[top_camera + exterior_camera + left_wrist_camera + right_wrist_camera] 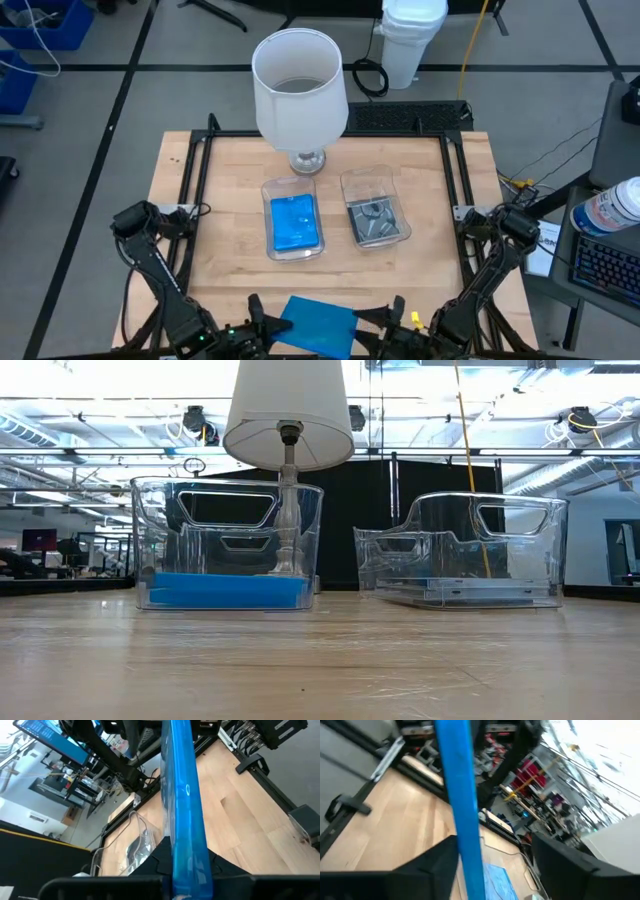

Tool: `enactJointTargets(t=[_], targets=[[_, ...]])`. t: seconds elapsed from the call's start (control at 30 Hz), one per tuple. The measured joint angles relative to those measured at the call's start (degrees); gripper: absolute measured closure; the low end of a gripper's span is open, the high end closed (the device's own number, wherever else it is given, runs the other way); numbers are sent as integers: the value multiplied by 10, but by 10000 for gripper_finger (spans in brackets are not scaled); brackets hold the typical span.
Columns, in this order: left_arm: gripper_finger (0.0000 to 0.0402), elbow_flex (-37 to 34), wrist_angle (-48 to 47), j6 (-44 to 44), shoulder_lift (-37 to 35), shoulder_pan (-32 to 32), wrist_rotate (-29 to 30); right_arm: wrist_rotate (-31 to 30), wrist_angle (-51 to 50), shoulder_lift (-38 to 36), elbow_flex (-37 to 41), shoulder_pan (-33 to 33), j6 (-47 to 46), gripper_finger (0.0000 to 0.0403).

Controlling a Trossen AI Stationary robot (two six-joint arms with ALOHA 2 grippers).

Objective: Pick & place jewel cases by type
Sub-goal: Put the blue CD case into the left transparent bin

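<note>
Blue case [322, 325] sits bottom centre, pinched by left gripper [262, 322], right gripper [392, 318] wide open, blue tray [268, 190] straight up-frame.

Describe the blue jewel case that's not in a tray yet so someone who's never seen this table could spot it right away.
Start at the white lamp at the far edge of the wooden table, then come past the two clear trays to the near edge. There a bright blue jewel case hangs between the left gripper and right gripper. It is the only case outside a tray.
</note>
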State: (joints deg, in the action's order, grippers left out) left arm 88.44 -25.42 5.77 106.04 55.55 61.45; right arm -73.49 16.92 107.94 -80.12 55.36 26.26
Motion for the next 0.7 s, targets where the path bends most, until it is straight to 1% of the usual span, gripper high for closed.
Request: enactJointTargets(t=[0.13, 0.23, 0.3, 0.37, 0.47, 0.63, 0.7], targets=[[364, 0, 0, 4, 0, 0, 13, -61, 51, 0, 0, 15, 9, 118], [373, 0, -3, 6, 0, -5, 27, -106, 119, 0, 0, 30, 70, 103], [375, 0, -3, 6, 1, -12, 25, -134, 154, 0, 0, 35, 110, 101], [375, 0, -4, 14, 1, -23, 26, -157, 167, 0, 0, 33, 147, 102], [375, 0, -12, 18, 1, -42, 28, -167, 183, 0, 0, 25, 190, 103], [371, 0, -25, 22, 1, -76, 25, -170, 117, 0, -17, 14, 197, 106], [371, 0, -26, 31, 1, -89, 24, -170, 106, -1, -21, 13, 198, 108]])
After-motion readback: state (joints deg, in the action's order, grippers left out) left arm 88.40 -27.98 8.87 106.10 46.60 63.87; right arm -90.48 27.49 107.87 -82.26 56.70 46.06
